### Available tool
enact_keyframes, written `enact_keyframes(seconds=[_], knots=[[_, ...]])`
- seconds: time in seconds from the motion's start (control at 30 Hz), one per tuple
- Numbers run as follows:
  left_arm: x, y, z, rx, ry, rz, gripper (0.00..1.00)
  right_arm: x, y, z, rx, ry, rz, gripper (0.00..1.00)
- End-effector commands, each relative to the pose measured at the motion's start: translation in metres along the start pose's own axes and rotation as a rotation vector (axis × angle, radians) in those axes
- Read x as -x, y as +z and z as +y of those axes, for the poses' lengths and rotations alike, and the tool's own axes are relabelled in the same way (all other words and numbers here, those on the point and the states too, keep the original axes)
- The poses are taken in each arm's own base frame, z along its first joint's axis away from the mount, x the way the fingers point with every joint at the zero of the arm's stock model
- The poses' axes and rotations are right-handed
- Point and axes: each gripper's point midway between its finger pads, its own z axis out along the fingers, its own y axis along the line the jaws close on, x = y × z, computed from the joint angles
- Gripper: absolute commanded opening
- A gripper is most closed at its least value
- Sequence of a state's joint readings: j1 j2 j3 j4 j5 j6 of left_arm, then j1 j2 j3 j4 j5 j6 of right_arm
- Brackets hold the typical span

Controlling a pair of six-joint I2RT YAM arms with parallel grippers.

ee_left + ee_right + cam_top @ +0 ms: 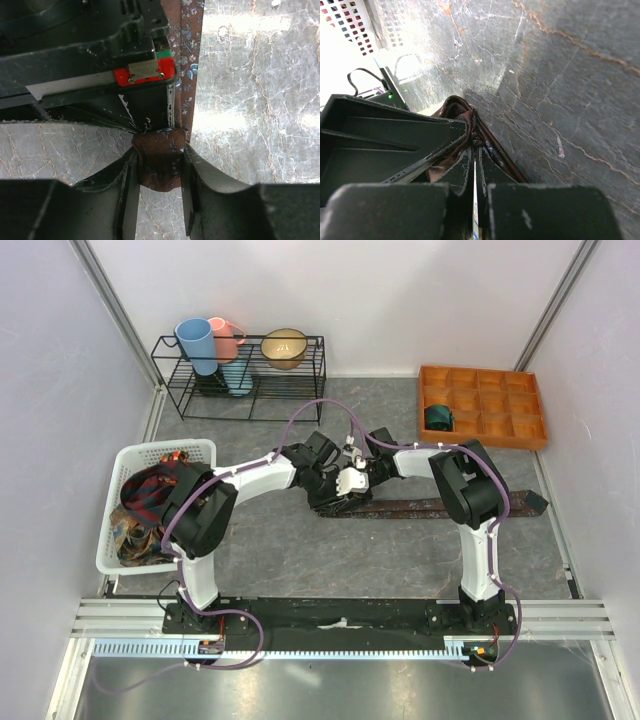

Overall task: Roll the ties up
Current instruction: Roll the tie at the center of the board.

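Though the top view hides the grips, wrist views show left end effector (159,172) still closing around and right end effector (474,156) pinched tight onto the rolled end of the maroon floral tie (190,55), mid-way across the bench (300,560).

basket (165,448) holding ties (145,502) at nine o'clock, rack (292,392) at eleven, tray (500,406) at two, one tie (425,507) lying across centre toward three.

no legible text, labels or nos anywhere
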State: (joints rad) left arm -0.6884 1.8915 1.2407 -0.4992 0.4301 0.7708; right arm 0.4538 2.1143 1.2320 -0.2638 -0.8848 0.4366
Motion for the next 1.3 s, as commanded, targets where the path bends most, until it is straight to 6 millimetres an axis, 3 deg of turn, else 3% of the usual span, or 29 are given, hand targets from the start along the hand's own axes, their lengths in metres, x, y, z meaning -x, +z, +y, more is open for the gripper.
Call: enact_keyframes(seconds=[0.0,0.13,0.3,0.57,0.87,1.27], knots=[[-0.032,0.021,-0.008,-0.017,0.016,0.124,0.38,-0.002,0.008,-0.017,-0.064,-0.028,-0.017,0.00],[-0.050,0.021,-0.016,-0.038,0.021,0.181,0.34,0.000,0.002,-0.010,-0.038,-0.034,-0.027,0.01],[-0.068,0.022,-0.026,-0.062,0.030,0.229,0.28,0.012,-0.024,0.012,0.027,-0.047,-0.076,0.15],[-0.070,0.022,-0.028,-0.077,0.034,0.238,0.27,0.005,-0.051,0.043,0.128,-0.071,-0.083,0.31],[-0.068,0.023,-0.028,-0.089,0.027,0.234,0.27,0.003,-0.035,0.040,0.156,-0.044,-0.080,0.44],[-0.067,0.024,-0.030,-0.103,0.024,0.225,0.27,0.010,-0.014,0.016,0.124,-0.016,-0.108,0.41]])
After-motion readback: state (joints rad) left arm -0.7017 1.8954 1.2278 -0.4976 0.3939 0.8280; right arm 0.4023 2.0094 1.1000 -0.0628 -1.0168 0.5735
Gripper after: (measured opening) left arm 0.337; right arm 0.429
